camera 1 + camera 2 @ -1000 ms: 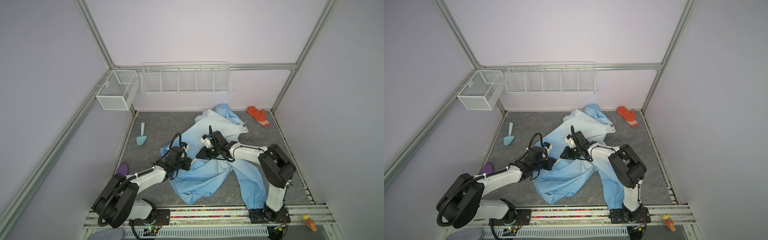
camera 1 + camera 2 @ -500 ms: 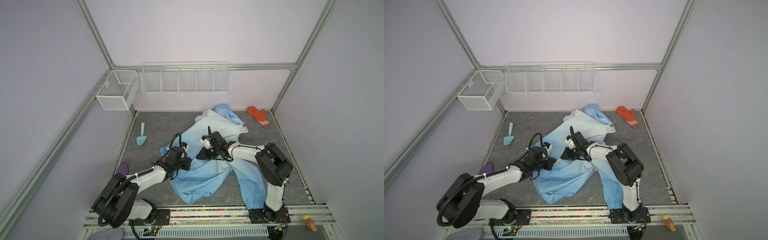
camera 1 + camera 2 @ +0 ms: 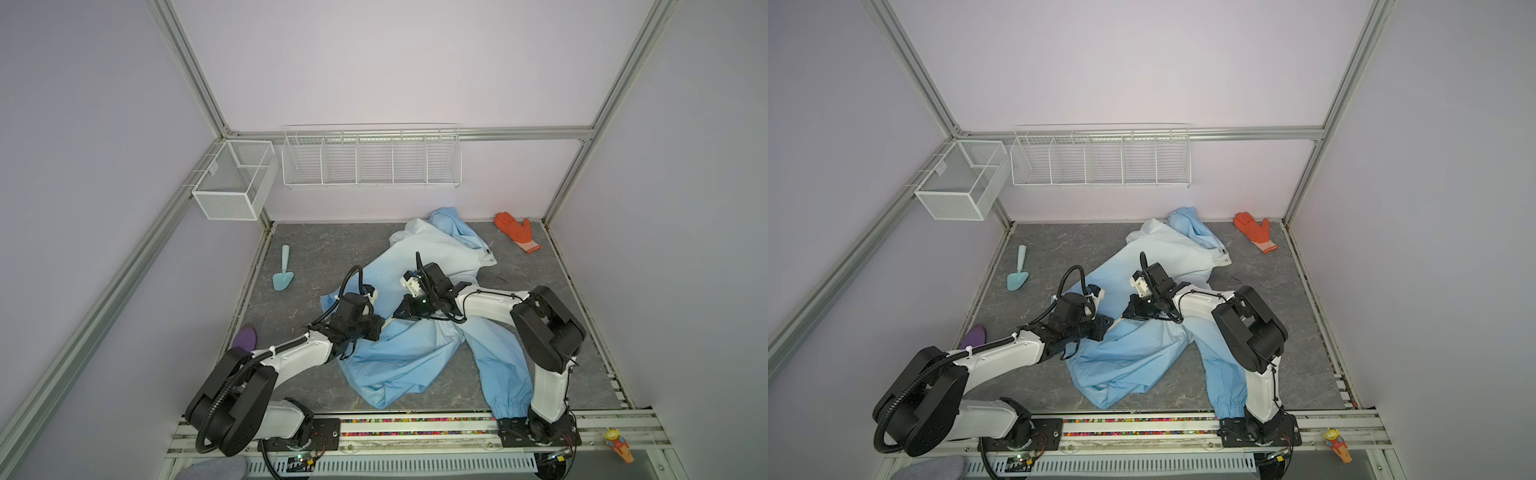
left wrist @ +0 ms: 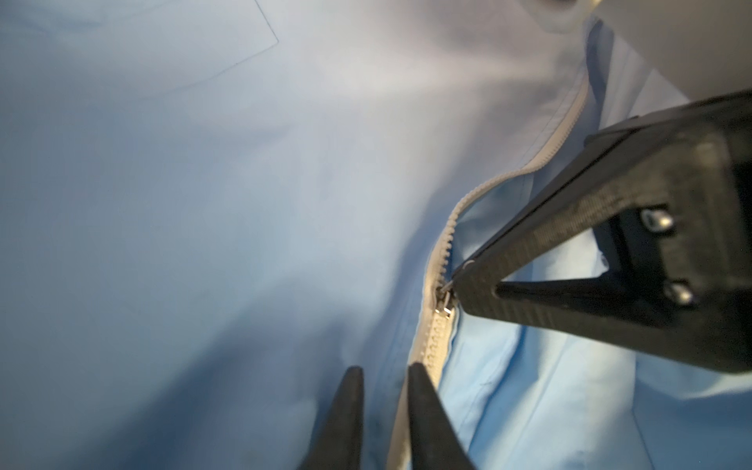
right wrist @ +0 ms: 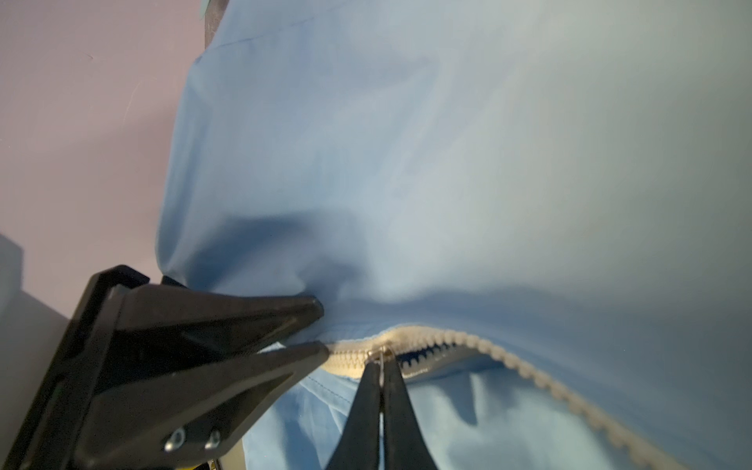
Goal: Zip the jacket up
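Note:
The light-blue jacket [image 3: 415,345] [image 3: 1133,353] lies crumpled mid-floor in both top views, and both grippers meet at its front. My right gripper [image 5: 381,364] [image 3: 397,322] is shut on the small metal zipper pull [image 5: 380,352] [image 4: 444,309]. On one side of the slider the white zipper [image 4: 437,337] is joined, and on the other its toothed edge [image 5: 508,354] runs off apart. My left gripper [image 4: 386,368] [image 3: 383,328] is just beside it. It stands open by a narrow gap, its fingers [image 5: 317,305] straddling the fabric edge along the zipper tape.
An orange glove [image 3: 515,230] lies at the back right and a teal trowel [image 3: 284,274] at the left. A purple object [image 3: 245,334] sits by the left wall. Two white wire baskets [image 3: 232,183] [image 3: 370,158] hang on the walls. A small toy [image 3: 619,446] stands on the front rail.
My right gripper has closed onto the zipper pull. My left gripper's fingers have parted a little. Both arms have stayed almost in place.

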`<state>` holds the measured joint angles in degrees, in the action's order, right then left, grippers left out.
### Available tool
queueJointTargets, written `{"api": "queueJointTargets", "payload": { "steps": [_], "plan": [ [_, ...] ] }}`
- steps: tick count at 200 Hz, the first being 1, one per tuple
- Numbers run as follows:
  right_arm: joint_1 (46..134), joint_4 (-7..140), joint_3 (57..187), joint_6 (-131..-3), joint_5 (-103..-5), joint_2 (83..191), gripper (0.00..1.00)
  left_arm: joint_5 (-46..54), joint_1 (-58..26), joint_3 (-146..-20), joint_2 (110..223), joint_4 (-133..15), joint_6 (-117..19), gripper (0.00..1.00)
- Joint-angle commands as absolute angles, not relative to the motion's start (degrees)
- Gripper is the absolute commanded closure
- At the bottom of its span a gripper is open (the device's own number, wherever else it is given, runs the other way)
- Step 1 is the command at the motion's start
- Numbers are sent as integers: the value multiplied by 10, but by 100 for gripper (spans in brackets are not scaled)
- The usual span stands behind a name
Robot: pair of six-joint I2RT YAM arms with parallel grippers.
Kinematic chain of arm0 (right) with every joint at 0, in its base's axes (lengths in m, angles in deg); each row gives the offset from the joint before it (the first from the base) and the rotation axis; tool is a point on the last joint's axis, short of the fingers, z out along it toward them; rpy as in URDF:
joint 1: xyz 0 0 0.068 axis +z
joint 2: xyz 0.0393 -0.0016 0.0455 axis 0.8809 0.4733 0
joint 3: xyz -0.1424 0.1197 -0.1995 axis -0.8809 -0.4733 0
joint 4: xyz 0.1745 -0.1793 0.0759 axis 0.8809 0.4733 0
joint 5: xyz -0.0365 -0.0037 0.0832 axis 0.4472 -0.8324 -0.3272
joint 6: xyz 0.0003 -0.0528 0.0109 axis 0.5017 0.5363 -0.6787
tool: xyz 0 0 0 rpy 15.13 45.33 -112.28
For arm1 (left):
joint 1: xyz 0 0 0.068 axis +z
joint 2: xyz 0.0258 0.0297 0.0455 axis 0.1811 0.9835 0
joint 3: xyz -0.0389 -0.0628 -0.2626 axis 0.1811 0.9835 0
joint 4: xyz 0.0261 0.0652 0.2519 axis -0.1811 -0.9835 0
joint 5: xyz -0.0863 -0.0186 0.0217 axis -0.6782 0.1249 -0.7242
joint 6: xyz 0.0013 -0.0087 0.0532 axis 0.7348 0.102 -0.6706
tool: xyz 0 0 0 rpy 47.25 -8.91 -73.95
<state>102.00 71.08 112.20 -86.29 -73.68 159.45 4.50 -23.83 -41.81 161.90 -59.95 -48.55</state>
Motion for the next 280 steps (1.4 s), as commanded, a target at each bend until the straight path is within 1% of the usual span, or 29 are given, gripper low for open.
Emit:
{"api": "queueJointTargets", "payload": {
  "steps": [1, 12, 21, 28, 40, 76, 109, 134, 188, 206, 213, 220, 225, 231, 235, 244, 256, 280],
  "plan": [
    [1023, 733, 1138, -847, -731, 1586, 93, 50, -240, -442, 1602, -641, -492, 57],
    [1023, 746, 1144, -838, -729, 1583, 93, 53, -239, -448, 1589, -655, -497, 44],
    [1023, 755, 1148, -833, -728, 1578, 93, 52, -240, -450, 1576, -664, -503, 37],
    [1023, 761, 1149, -829, -727, 1573, 93, 46, -239, -451, 1565, -668, -512, 33],
    [1023, 770, 1153, -822, -726, 1563, 93, 29, -241, -450, 1546, -672, -538, 30],
    [1023, 796, 1162, -808, -727, 1538, 93, 33, -244, -449, 1519, -681, -599, 28],
    [1022, 806, 1161, -805, -726, 1517, 93, 58, -283, -426, 1502, -642, -688, 27],
    [1023, 812, 1163, -804, -726, 1506, 93, 65, -283, -426, 1507, -629, -696, 26],
    [1018, 829, 1160, -796, -718, 1460, 93, 88, -285, -451, 1559, -630, -695, 26],
    [1016, 834, 1160, -793, -716, 1445, 93, 86, -285, -463, 1570, -638, -698, 28],
    [1015, 836, 1160, -792, -716, 1441, 93, 87, -284, -468, 1574, -641, -698, 30],
    [1014, 839, 1161, -791, -716, 1438, 93, 85, -285, -474, 1577, -646, -700, 34],
    [1013, 841, 1163, -790, -715, 1436, 93, 84, -284, -478, 1579, -652, -701, 38],
    [1013, 843, 1164, -789, -715, 1435, 93, 84, -284, -484, 1578, -658, -701, 46],
    [1012, 844, 1165, -789, -715, 1435, 93, 85, -284, -488, 1578, -662, -700, 53],
    [1011, 847, 1166, -788, -714, 1434, 93, 92, -284, -495, 1574, -671, -697, 75],
    [1009, 849, 1167, -787, -712, 1434, 93, 103, -284, -504, 1563, -684, -698, 100],
    [1007, 865, 1176, -778, -687, 1436, 93, 113, -284, -522, 1523, -721, -705, 100]
  ]
}}
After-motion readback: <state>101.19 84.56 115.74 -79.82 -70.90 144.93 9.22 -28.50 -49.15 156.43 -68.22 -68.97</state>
